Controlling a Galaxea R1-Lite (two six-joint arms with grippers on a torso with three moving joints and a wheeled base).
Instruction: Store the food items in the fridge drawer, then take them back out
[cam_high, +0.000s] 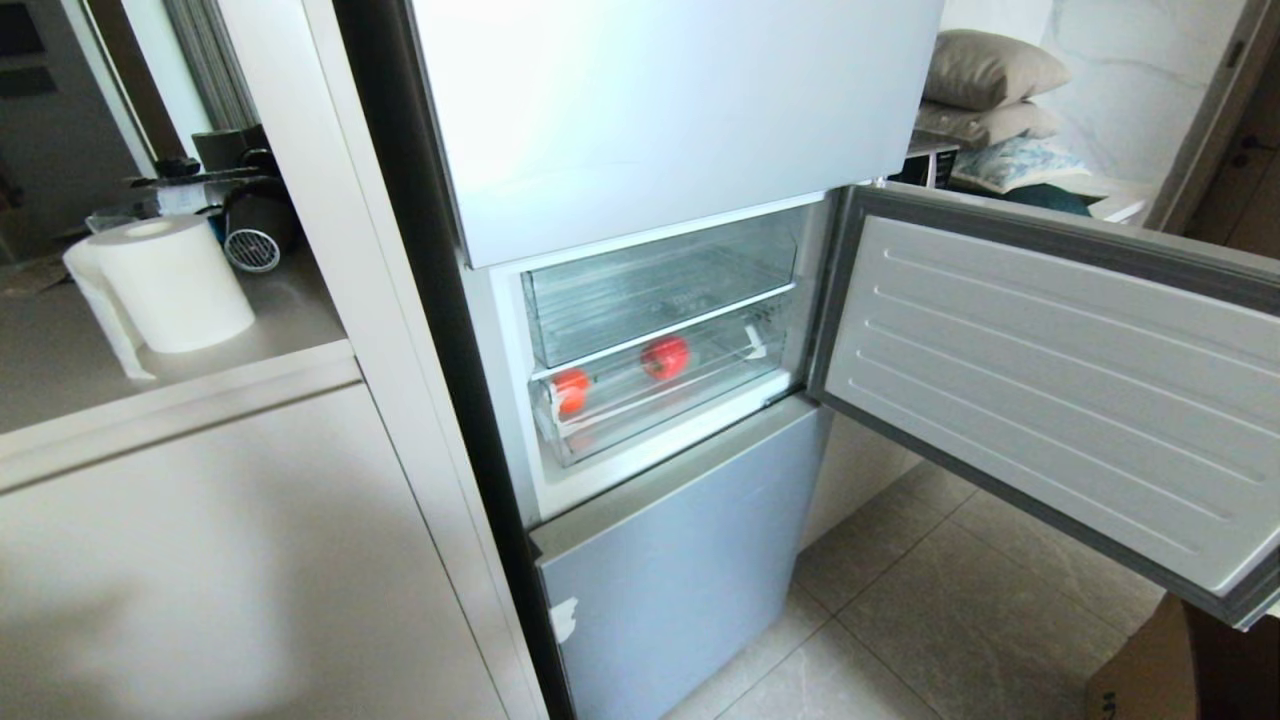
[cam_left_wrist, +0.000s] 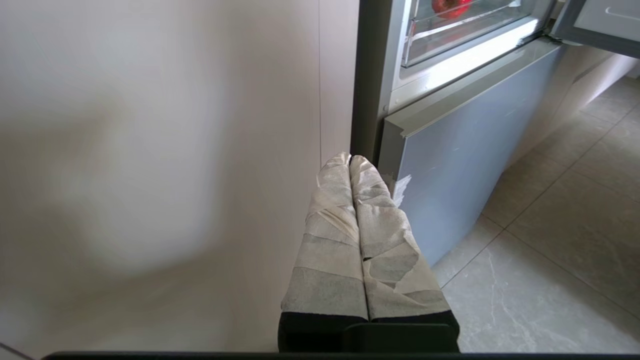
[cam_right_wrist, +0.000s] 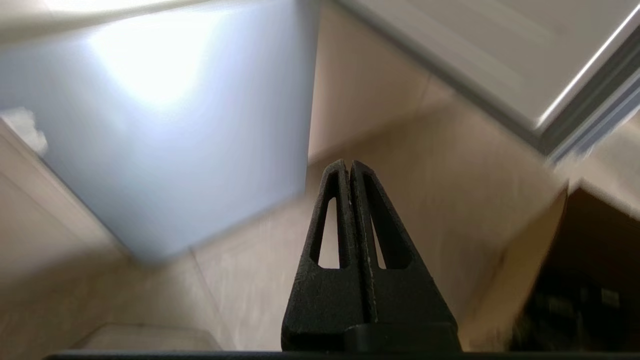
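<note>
Tomato (cam_high: 571, 391) and apple (cam_high: 665, 357) sit in the clear fridge drawer (cam_high: 640, 405), tomato left; both light, smooth, round, best pinched across the middle. Left tool (cam_left_wrist: 350, 159) and right tool (cam_right_wrist: 348, 163) hang low, closed, empty.

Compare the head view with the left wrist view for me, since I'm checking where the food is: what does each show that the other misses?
Only the head view shows the orange-red tomato, the upper clear drawer and the paper towel roll. Only the left wrist view shows the left gripper, fingers shut, low beside the cabinet panel. Both show the deeper red apple in the fridge drawer, the open fridge door and the tiled floor.
</note>
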